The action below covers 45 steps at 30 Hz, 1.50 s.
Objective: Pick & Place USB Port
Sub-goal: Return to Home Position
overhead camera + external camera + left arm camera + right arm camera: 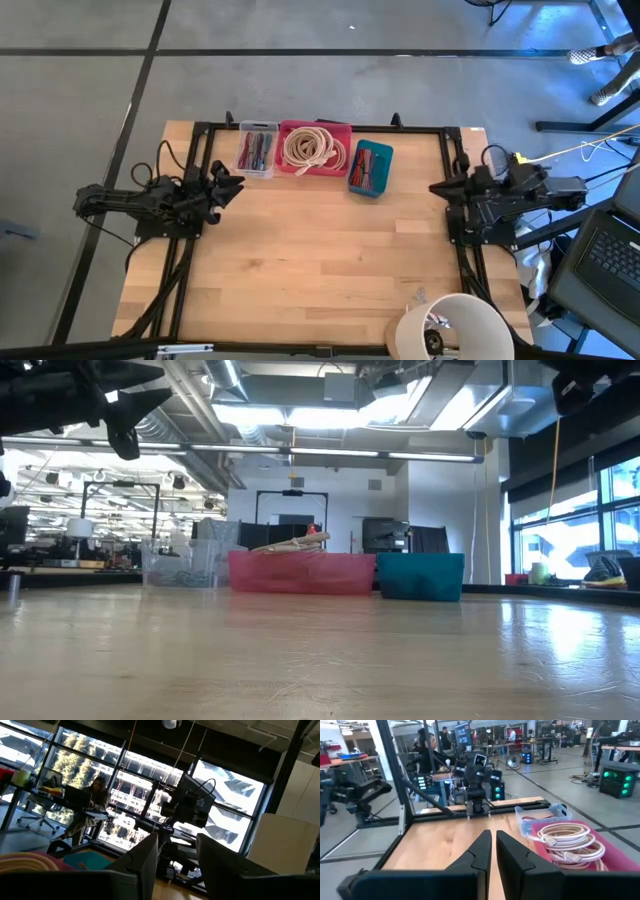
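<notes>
**A:** Where's your left gripper (222, 186)?
**B:** Raised at the table's (320, 260) left edge. Its wrist view shows the fingers spread and empty.
**A:** And the cables?
**B:** Along the far edge sit the transparent bin (258, 126), the pink bin (345, 130) with the cream coil (312, 148), and the blue bin (385, 152). Your low view gives mostly bin walls, while the right wrist view shows the coil.
**A:** Right gripper (440, 188)?
**B:** At the right edge, fingers pressed together, holding nothing. A person (97, 795) sits by the windows.

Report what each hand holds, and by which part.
Nothing is held: the left hand, at the table's left side, is open and empty; the right hand, at its right side, shut on nothing.
</notes>
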### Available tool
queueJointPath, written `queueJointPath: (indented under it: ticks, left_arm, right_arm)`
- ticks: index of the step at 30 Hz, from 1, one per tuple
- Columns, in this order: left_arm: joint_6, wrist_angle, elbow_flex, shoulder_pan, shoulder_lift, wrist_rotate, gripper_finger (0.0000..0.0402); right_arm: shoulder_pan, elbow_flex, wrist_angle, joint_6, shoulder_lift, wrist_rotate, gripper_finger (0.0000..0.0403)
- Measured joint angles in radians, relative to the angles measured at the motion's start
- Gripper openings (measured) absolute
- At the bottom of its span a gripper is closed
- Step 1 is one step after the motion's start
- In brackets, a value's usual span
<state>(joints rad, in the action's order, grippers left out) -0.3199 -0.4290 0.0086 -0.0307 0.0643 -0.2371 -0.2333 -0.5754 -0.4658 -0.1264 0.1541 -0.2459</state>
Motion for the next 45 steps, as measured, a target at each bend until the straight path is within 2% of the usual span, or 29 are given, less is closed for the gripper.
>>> queueJointPath:
  ticks: [4, 14, 20, 25, 32, 38, 45]
  left_arm:
    - [0.0, 0.001, 0.0, 0.0, 0.0, 0.0, 0.0127]
    - [0.0, 0.003, 0.0, 0.0, 0.0, 0.0, 0.0127]
    - [0.0, 0.005, 0.0, 0.0, 0.0, 0.0, 0.0127]
    - [0.0, 0.007, 0.0, 0.0, 0.0, 0.0, 0.0127]
    - [0.0, 0.007, 0.0, 0.0, 0.0, 0.0, 0.0127]
    - [0.0, 0.007, 0.0, 0.0, 0.0, 0.0, 0.0127]
    - [0.0, 0.007, 0.0, 0.0, 0.0, 0.0, 0.0127]
  right_arm:
    - [0.0, 0.121, 0.147, 0.0, 0.003, -0.05, 0.0031]
    - [0.001, 0.459, 0.497, -0.03, -0.021, -0.022, 0.0031]
    - [0.013, 0.561, 0.511, -0.062, -0.129, -0.01, 0.0031]
    - [0.072, 0.563, 0.514, -0.033, -0.153, 0.093, 0.0031]
    - [0.157, 0.567, 0.507, -0.03, -0.153, 0.16, 0.0031]
    - [0.164, 0.567, 0.503, 0.1, -0.142, 0.161, 0.0031]
    - [0.164, 0.567, 0.504, 0.109, -0.142, 0.161, 0.0031]
